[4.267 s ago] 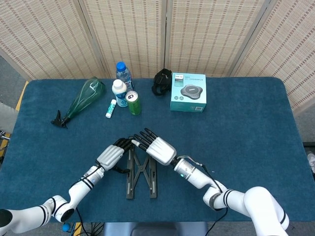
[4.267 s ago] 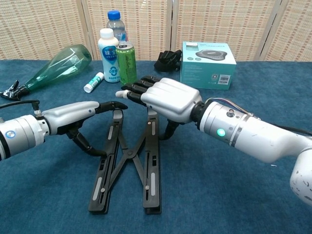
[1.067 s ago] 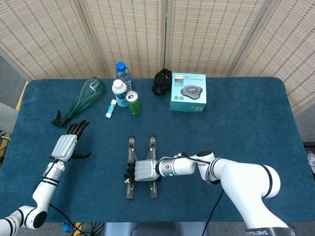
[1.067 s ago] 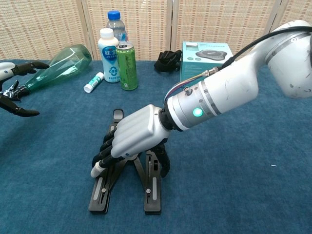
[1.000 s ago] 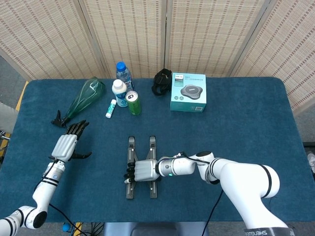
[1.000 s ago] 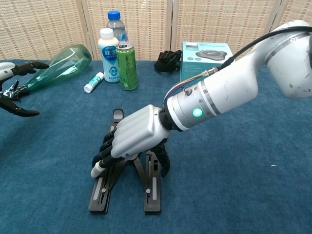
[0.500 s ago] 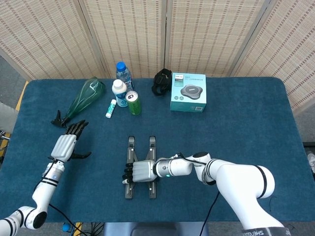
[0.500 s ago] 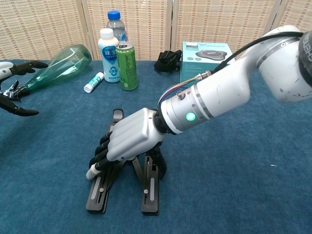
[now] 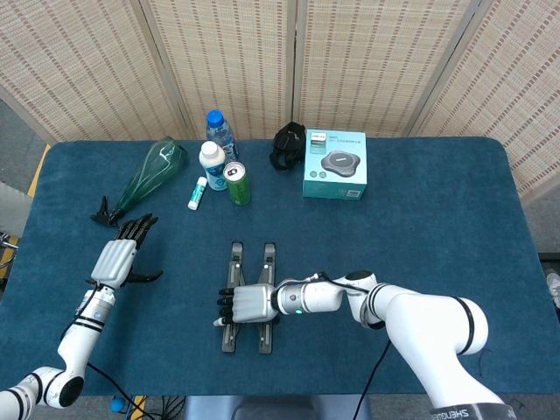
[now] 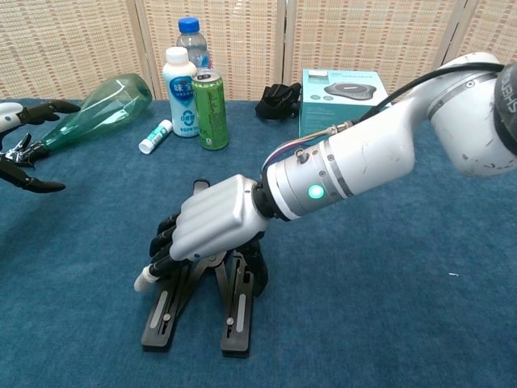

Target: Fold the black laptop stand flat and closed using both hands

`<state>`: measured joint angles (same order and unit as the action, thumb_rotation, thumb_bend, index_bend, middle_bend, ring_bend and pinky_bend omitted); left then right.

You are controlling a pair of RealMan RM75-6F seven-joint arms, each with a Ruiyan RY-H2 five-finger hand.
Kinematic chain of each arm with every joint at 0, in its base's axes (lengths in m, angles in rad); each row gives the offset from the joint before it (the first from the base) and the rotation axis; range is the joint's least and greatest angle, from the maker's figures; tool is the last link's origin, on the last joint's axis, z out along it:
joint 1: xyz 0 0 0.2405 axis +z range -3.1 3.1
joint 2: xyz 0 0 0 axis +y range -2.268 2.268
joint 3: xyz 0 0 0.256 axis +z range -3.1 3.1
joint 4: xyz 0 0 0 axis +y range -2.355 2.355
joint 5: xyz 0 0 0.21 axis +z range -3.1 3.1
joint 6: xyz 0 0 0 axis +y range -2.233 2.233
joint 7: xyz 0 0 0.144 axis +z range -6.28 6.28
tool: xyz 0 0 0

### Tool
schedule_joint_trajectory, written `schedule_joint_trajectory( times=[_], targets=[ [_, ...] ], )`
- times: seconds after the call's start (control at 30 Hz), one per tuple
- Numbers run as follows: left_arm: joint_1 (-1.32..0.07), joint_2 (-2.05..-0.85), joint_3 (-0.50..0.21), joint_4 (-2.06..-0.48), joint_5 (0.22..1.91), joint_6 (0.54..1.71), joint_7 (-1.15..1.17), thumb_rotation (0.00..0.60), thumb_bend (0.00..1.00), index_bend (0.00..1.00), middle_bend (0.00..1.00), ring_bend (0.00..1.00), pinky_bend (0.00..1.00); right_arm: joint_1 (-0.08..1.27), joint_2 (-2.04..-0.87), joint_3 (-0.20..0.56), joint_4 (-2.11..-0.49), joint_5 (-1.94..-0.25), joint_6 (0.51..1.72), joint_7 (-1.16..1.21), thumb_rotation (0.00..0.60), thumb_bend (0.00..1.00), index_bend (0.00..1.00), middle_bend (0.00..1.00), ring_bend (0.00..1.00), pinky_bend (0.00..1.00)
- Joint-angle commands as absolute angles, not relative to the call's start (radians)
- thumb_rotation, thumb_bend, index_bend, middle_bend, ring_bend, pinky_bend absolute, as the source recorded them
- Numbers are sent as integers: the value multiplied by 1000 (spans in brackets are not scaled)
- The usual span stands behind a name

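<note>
Over laptop stand [image 9: 248,296] — right robot hand [image 9: 248,304] gripping it | left robot hand [image 9: 117,257] — fingers spread, holding nothing

The right hand [image 10: 212,222] has a smooth silver back and black fingers [image 10: 161,240], one with a white tip. Its fat silver-white arm [image 10: 355,174] has a green light, black rings and thin cables. The left hand [image 9: 115,259] looks similar, but has no white fingertip.
</note>
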<state>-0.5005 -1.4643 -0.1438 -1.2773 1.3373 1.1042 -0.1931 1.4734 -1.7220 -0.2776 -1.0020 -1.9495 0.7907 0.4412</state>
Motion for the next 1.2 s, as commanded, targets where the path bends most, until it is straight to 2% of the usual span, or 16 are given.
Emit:
schedule_joint_trajectory(
  times=[0.03,0.33,0.47,0.6,0.67,0.77,0.8,0.83,0.9,1.2],
  targets=[
    [-500,-1464,-144,-1279,1338,1106,-192,600,147,0,11,0,0,1467,-1726,-277,-990,-1951,806,446,600,2,125,340,6,0],
    [-500,-1465,-144,-1282,1339,1106,-188,600,147,0,12,0,0,1441,-1739,-280,-952,-1955,863,459,600,74,331,490,175,0],
    [-502,-1466,-145,-1285,1340,1105,-185,600,147,0,12,0,0,1427,-1740,-276,-935,-1958,899,467,600,102,409,548,248,40],
    [-503,-1467,-147,-1288,1338,1104,-181,600,147,0,12,0,0,1420,-1740,-278,-926,-1961,912,467,600,111,446,563,277,64],
    [-504,-1467,-148,-1290,1337,1104,-178,600,147,0,11,0,0,1424,-1731,-281,-937,-1958,895,472,600,106,414,486,238,64],
    [-505,-1466,-150,-1293,1335,1105,-174,600,147,0,11,0,0,1430,-1710,-273,-971,-1939,860,461,600,27,99,187,43,25],
    [-505,-1465,-150,-1295,1335,1104,-172,600,147,0,12,0,0,1431,-1703,-268,-984,-1931,850,454,600,7,19,91,5,6],
    [-506,-1464,-151,-1297,1335,1104,-170,600,147,0,12,0,0,1430,-1692,-260,-1002,-1920,840,443,600,2,0,43,0,0],
    [-507,-1462,-151,-1300,1336,1103,-166,600,147,0,12,0,0,1424,-1675,-247,-1030,-1900,828,421,600,0,0,0,0,0],
    [-508,-1438,-163,-1324,1337,1127,-121,600,147,0,12,0,0,1303,-1519,-175,-1221,-1740,830,230,600,0,0,0,0,0]
  ],
)
